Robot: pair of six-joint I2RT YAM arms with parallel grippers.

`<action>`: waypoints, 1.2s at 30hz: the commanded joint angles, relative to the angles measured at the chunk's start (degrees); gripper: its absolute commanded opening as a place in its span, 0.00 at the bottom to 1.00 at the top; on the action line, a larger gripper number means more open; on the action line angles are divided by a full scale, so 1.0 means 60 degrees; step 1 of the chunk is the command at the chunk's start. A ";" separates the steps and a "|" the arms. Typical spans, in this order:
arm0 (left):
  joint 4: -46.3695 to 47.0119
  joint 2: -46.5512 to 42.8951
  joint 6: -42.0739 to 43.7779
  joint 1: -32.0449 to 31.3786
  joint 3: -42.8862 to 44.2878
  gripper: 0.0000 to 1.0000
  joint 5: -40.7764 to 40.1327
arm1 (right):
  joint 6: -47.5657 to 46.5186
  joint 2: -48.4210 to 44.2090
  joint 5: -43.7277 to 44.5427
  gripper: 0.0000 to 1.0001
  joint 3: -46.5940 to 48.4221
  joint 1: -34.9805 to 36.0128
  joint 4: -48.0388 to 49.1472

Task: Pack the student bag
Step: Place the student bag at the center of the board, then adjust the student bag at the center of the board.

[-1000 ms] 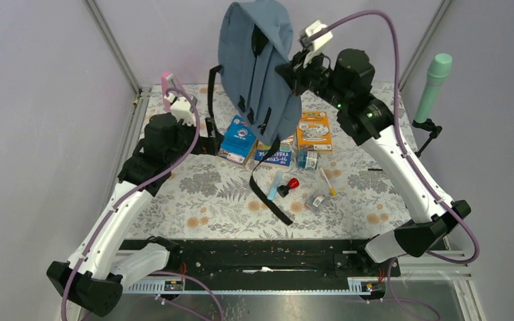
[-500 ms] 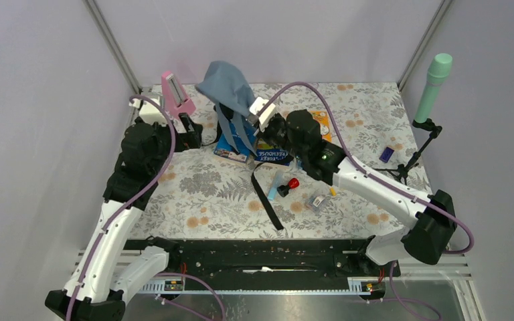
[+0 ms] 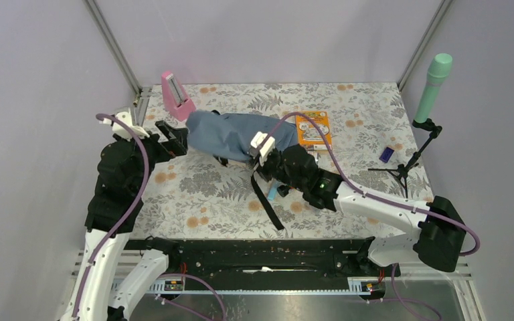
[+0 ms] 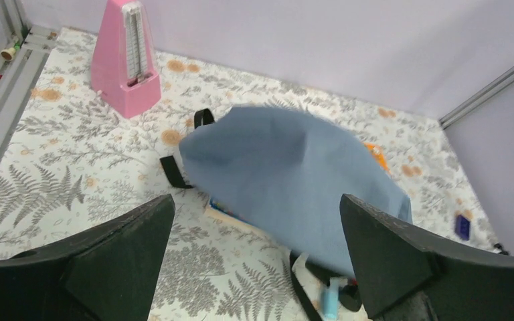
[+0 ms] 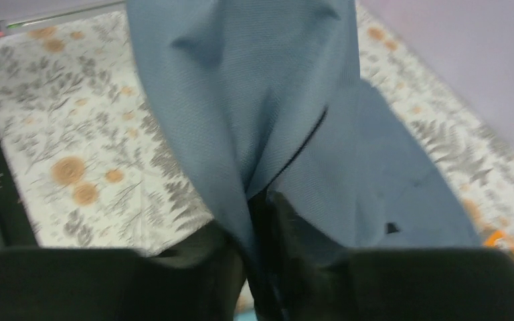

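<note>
While the bag [image 3: 231, 134] lies slumped on the table [image 3: 194, 200], right tool [image 5: 258, 227] is letting go of a fold of its fabric; left tool [image 4: 254, 247] gapes wide just beside its left end. Metronome [image 3: 176, 93] behind it, orange pack [image 3: 313, 129] at its right edge, strap [image 3: 268, 200] trailing forward.

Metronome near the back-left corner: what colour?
The metronome is pink; the left wrist view shows it best.

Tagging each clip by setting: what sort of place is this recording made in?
Most likely a robot lab cell, not a classroom: bare lilac walls framed by aluminium posts, a floral cloth under the student bag, and what looks like a mint-green microphone on a tripod.
</note>
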 commanded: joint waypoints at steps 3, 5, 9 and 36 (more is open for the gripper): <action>-0.0602 0.0899 0.1054 0.0049 0.0521 0.99 -0.0561 | 0.1831 -0.0676 -0.0239 0.62 -0.0837 0.0704 -0.0134; -0.0525 0.1048 0.1376 0.0049 0.0559 0.99 -0.0790 | 0.2355 -0.0820 -0.0476 0.70 -0.1026 0.0771 -0.0373; -0.0586 0.1492 0.1823 0.0049 0.0726 0.99 -0.0980 | 0.3068 -0.1645 -0.0766 0.78 -0.1622 0.0765 -0.0570; -0.1497 0.4583 0.2135 0.0503 -0.0289 0.99 -0.0807 | 0.8650 -0.0045 0.3519 0.87 -0.1147 -0.0326 -0.3828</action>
